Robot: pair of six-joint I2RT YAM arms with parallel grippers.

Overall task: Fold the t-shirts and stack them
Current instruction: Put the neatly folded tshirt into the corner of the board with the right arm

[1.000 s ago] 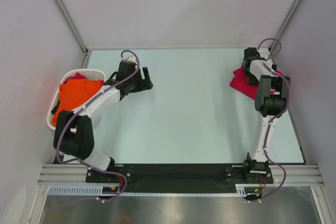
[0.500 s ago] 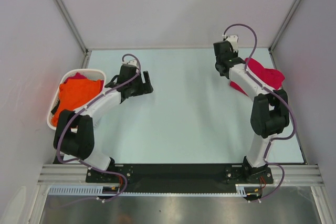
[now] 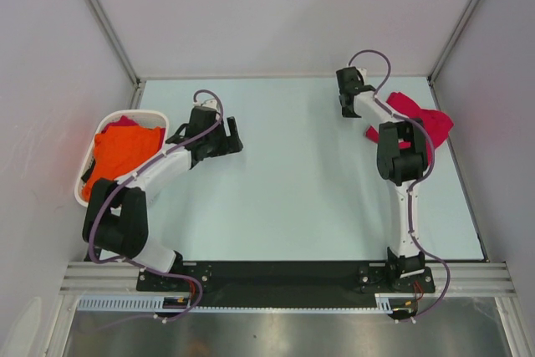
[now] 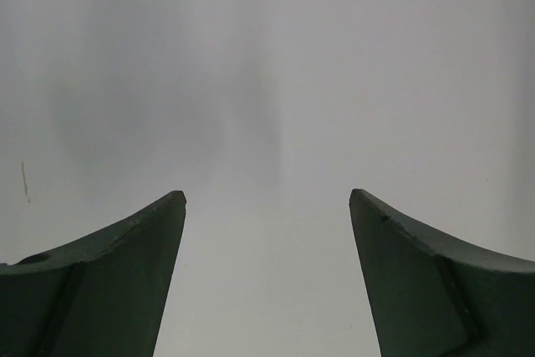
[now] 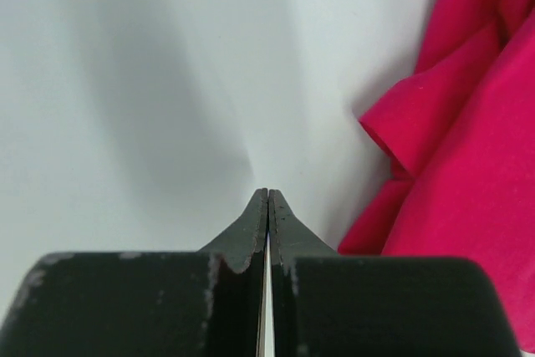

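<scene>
The crimson t-shirt [image 3: 420, 118] lies crumpled at the table's far right; its folds fill the right side of the right wrist view [image 5: 472, 156]. My right gripper [image 3: 345, 106] hovers just left of it, apart from the cloth. The right gripper [image 5: 267, 195] is shut, with nothing between its fingers. The orange t-shirt [image 3: 121, 152] is bunched inside the white basket [image 3: 87, 196] at the left edge. My left gripper [image 3: 233, 135] sits right of the basket over bare table. In the left wrist view the left gripper [image 4: 267, 198] is open and holds nothing.
A bit of crimson cloth [image 3: 124, 121] shows at the basket's far end. Grey walls close in the table on the left, back and right. A black strip [image 3: 276, 273] with the arm bases runs along the near edge.
My right gripper has swung left, off the crimson t-shirt, and gone from open to shut on nothing. The shirt now lies partly uncovered. The left arm has barely moved.
</scene>
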